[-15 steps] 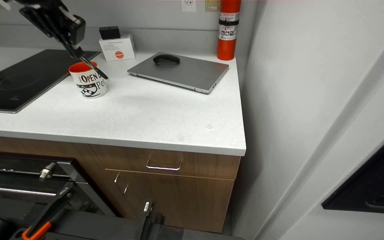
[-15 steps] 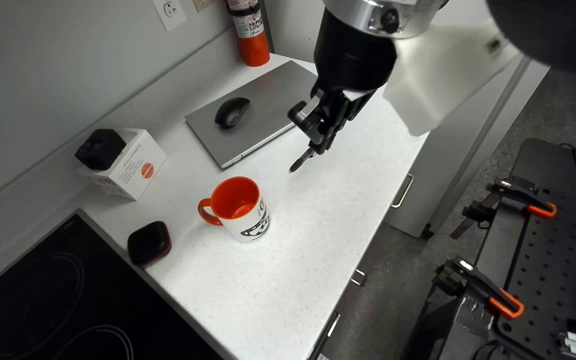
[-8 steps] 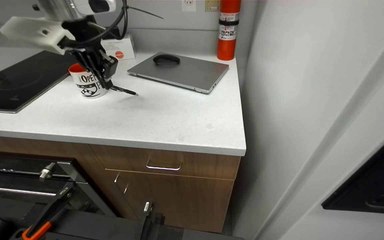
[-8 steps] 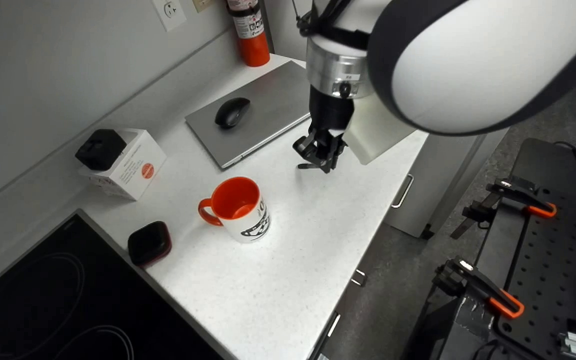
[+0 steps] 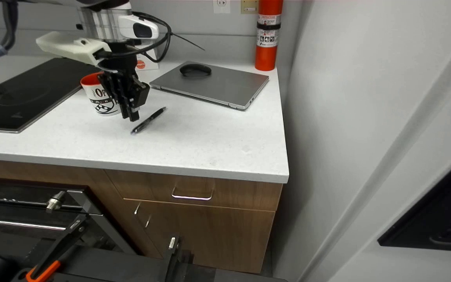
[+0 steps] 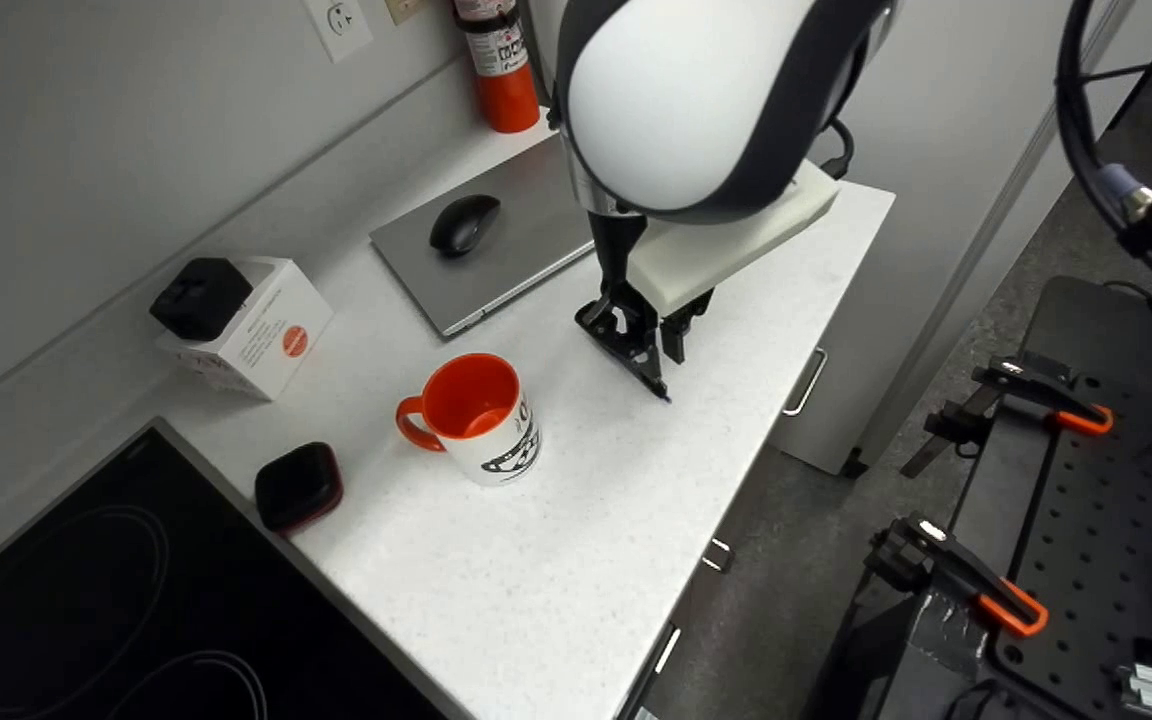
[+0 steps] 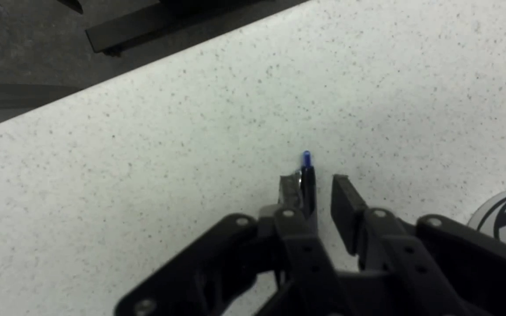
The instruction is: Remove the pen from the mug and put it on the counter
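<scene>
The dark pen [image 5: 149, 120] appears to lie flat on the white counter [image 5: 210, 149], in front of the mug. My gripper [image 5: 131, 117] is low over the counter at the pen. In the wrist view the gripper [image 7: 315, 181] is open, with the pen [image 7: 309, 188] between its fingers, close along the left one and with a gap to the right one. The pen's blue tip points away from the gripper. The mug [image 6: 496, 445] stands upright; its red-orange inside shows no pen. The arm partly hides the mug [image 5: 98, 94] in an exterior view.
A grey laptop [image 5: 213, 88] with a black mouse [image 5: 195, 69] lies behind. A black cooktop [image 5: 33, 88] is beside the mug. A white box [image 6: 271, 330] and a small dark case [image 6: 299, 487] stand near it. A fire extinguisher [image 5: 268, 43] stands at the back corner.
The arm has come down towards the counter in front of the mug. The pen, held in the gripper before, has been let go and has swung round to lie flat. The gripper has opened.
</scene>
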